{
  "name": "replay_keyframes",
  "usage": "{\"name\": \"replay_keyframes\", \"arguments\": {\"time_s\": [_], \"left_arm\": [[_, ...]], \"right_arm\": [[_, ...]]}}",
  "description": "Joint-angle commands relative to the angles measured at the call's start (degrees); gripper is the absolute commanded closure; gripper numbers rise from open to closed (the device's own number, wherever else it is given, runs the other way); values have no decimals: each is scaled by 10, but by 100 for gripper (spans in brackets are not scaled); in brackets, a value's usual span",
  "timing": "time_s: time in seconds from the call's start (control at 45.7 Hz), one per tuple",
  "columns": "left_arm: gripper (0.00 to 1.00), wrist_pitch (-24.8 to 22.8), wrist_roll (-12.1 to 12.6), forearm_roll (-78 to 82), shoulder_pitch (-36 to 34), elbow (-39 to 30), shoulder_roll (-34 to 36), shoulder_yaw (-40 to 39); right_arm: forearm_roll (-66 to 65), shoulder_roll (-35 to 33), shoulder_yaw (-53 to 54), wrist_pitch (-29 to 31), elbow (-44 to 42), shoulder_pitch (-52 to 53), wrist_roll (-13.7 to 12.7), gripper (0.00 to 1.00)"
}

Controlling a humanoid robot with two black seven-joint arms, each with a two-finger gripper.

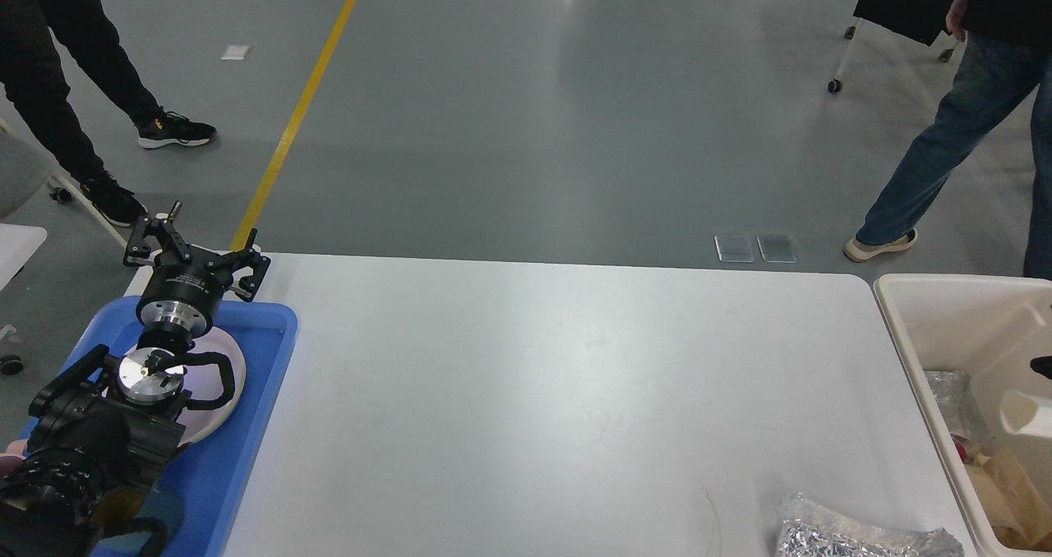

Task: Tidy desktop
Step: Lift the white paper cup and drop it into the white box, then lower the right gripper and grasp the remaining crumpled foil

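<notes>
The white desktop (534,393) fills the middle of the head view. My left gripper (196,251) is open and empty, over the far edge of a blue tray (263,393) that holds a white plate (234,376). Of my right arm only a dark sliver (1042,365) shows at the right edge, over the cream-white bin (896,310). I cannot tell how its fingers stand. A white paper cup (1023,413) is inside the bin just below that sliver. Crumpled silver foil (855,532) lies on the desktop at the front right.
The bin also holds foil (945,393) and brown paper (1011,475). One person (49,89) stands beyond the table's far left, and another (945,146) at the far right. A wheeled chair leg (838,80) stands on the grey floor.
</notes>
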Motion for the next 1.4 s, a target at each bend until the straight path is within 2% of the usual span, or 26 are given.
{"name": "replay_keyframes", "arguments": {"time_s": [0.0,0.131,0.263,0.35,0.482,0.569,0.679,0.832,0.919,1.094,1.379], "left_arm": [[4,0,0,0,0,0,0,0],[4,0,1,1,0,0,0,0],[4,0,0,1,0,0,0,0],[4,0,1,1,0,0,0,0],[4,0,0,0,0,0,0,0],[4,0,0,1,0,0,0,0],[4,0,0,0,0,0,0,0],[4,0,0,0,0,0,0,0],[4,0,1,0,0,0,0,0],[4,0,0,0,0,0,0,0],[4,0,1,0,0,0,0,0]], "right_arm": [[0,4,1,2,-2,-8,0,0],[3,5,-1,11,38,25,0,0],[-2,-4,-10,18,143,129,0,0],[-19,4,-59,33,203,208,0,0],[-64,49,-157,86,298,333,0,0],[-63,71,-201,151,362,418,0,0],[-58,97,-215,268,400,505,1,0],[-57,126,-216,435,424,568,1,0],[-57,123,-216,503,464,608,1,0],[-58,114,-225,535,489,598,0,0],[-64,92,-198,488,470,360,1,0]]}}
